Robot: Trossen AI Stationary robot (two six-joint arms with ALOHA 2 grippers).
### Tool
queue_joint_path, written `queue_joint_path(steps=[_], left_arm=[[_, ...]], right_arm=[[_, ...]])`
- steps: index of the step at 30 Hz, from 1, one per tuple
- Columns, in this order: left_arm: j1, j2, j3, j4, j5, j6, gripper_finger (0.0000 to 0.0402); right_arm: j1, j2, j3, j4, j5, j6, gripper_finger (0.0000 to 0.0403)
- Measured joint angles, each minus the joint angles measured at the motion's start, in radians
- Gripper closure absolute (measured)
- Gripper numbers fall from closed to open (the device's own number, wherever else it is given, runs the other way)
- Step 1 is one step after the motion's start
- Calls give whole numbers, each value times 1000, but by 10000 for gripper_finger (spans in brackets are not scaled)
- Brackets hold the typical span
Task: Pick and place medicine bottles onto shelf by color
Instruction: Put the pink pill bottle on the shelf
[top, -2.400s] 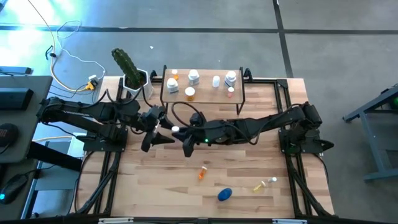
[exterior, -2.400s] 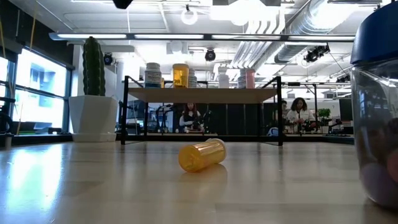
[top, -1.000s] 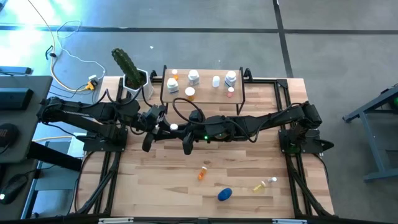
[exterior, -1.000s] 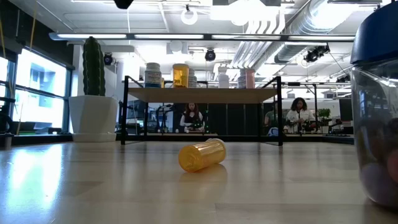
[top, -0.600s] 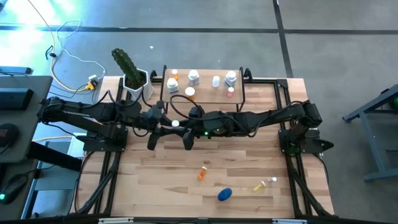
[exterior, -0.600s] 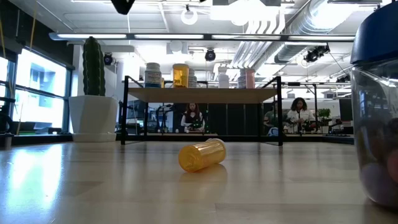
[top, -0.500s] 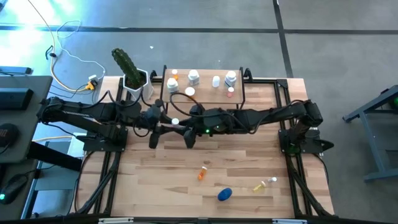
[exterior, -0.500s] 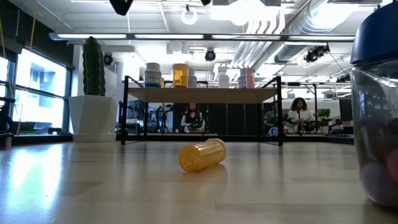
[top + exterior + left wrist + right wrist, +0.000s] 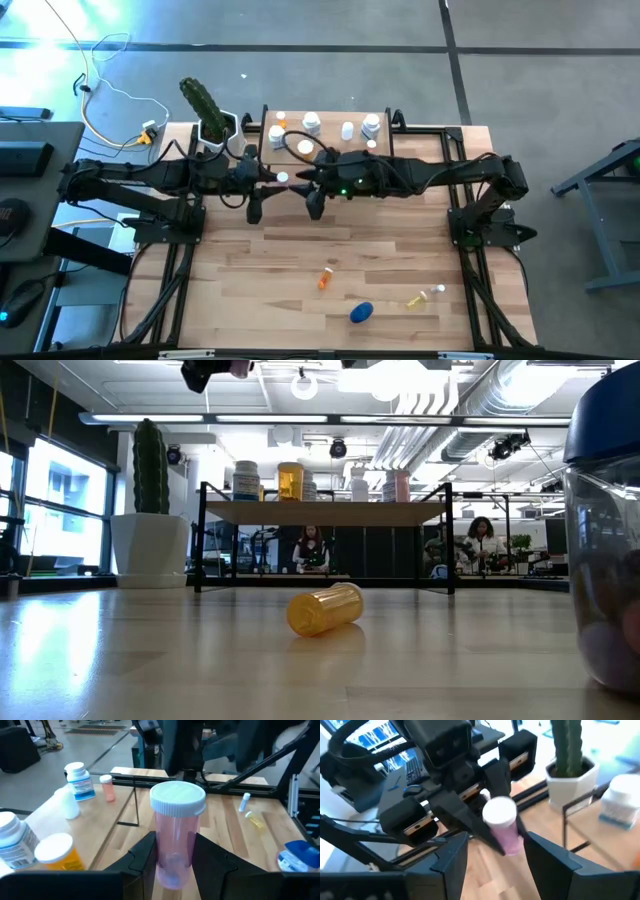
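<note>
A pink medicine bottle (image 9: 175,837) with a white cap (image 9: 283,178) hangs above the table, just in front of the shelf (image 9: 330,158). My left gripper (image 9: 268,181) is shut on it. My right gripper (image 9: 304,182) faces it from the table's right, open. Its fingertips stop just short of the bottle without touching. On the shelf stand several bottles: white (image 9: 310,124), orange (image 9: 279,122) and a small pink one (image 9: 371,147). An orange bottle (image 9: 325,277), a blue one (image 9: 361,312) and a yellowish one (image 9: 425,296) lie on the table. My left gripper pinches the pink bottle's lower body (image 9: 172,865) between its two fingers (image 9: 142,857). They come about level from the table's left. The capped end (image 9: 499,812) sticks up above the fingers. The bottle is lifted clear of the table.
A white pot with a cactus (image 9: 212,125) stands at the far left, beside the shelf. Black frame rails (image 9: 470,240) run along the table's sides. In the low view the orange bottle (image 9: 325,610) lies on its side, and people sit in the room beyond.
Both grippers have gone together toward the far edge, up to the shelf's front, with the pink bottle between them. My right gripper has opened and let go of the bottle's cap end. My left gripper has kept its hold.
</note>
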Motion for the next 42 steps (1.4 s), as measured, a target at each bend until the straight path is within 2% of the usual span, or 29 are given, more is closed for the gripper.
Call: queue_joint_path(steps=[6, 11, 16, 19, 29, 37, 42], left_arm=[[28, 0, 0, 1, 3, 67, 304], [30, 6, 0, 26, 3, 150, 304], [35, 57, 0, 78, 3, 154, 304], [39, 94, 0, 97, 3, 152, 304], [75, 155, 0, 235, 3, 148, 304], [94, 170, 0, 277, 4, 148, 304], [94, 169, 0, 315, 4, 117, 304]], right_arm=[[-44, -24, 0, 4, -4, -191, 217], [-85, -24, 0, 5, -68, -296, 217], [-122, -24, 0, 12, -185, -364, 217], [-137, -24, 0, 9, -261, -378, 217], [-169, -24, 0, -53, -306, -395, 217], [-178, -24, 0, -57, -307, -395, 217], [-180, -24, 0, -57, -307, -395, 232]])
